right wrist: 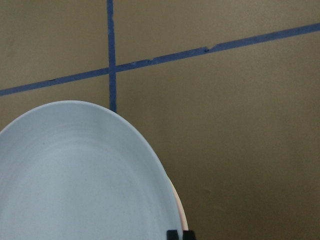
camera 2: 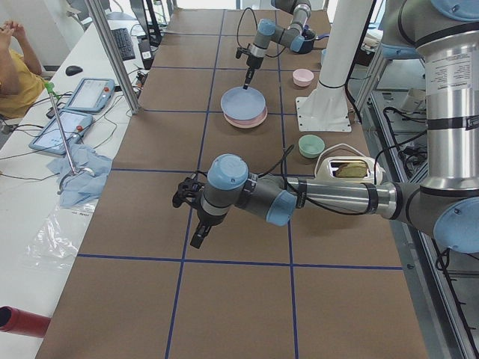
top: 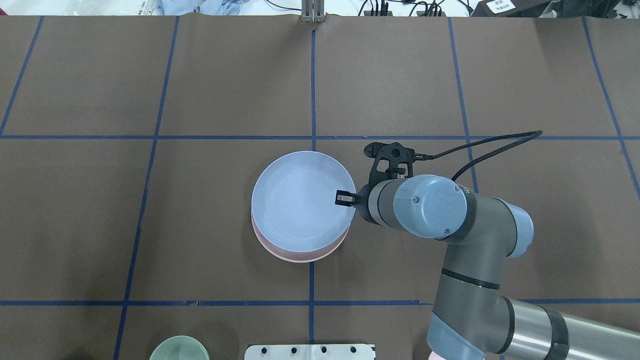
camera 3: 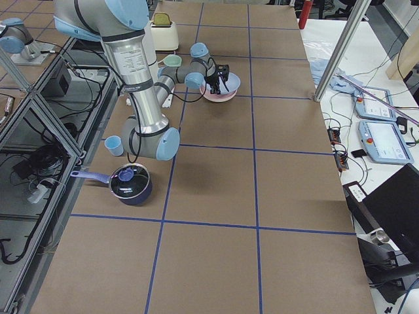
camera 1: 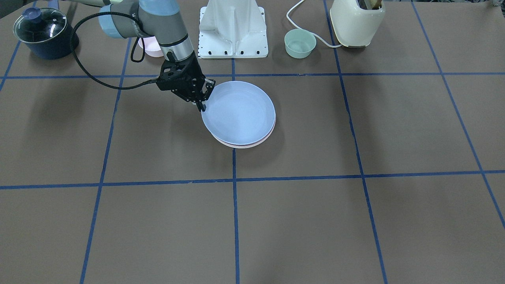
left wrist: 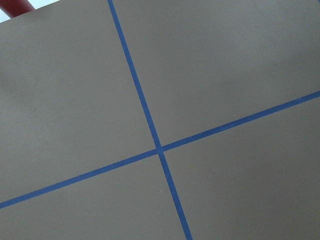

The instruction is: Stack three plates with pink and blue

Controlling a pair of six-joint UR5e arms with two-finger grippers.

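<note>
A light blue plate [camera 1: 238,112] lies on top of a pale pink plate [top: 295,256] near the table's middle, shifted a little off-centre. A cream-white plate does not show on its own. Only a thin pale edge shows under the pink in the front-facing view. My right gripper [camera 1: 202,107] points down at the blue plate's rim on my right. In the right wrist view its fingertips [right wrist: 172,235] stand close together astride that rim. My left gripper [camera 2: 197,241] hangs over bare table far from the stack. I cannot tell whether it is open or shut.
A dark pot with a glass lid [camera 1: 39,33], a small pink bowl [camera 1: 152,48], the white robot base [camera 1: 233,29], a green bowl [camera 1: 300,43] and a cream toaster [camera 1: 357,21] line the robot's side. Blue tape lines cross the brown table.
</note>
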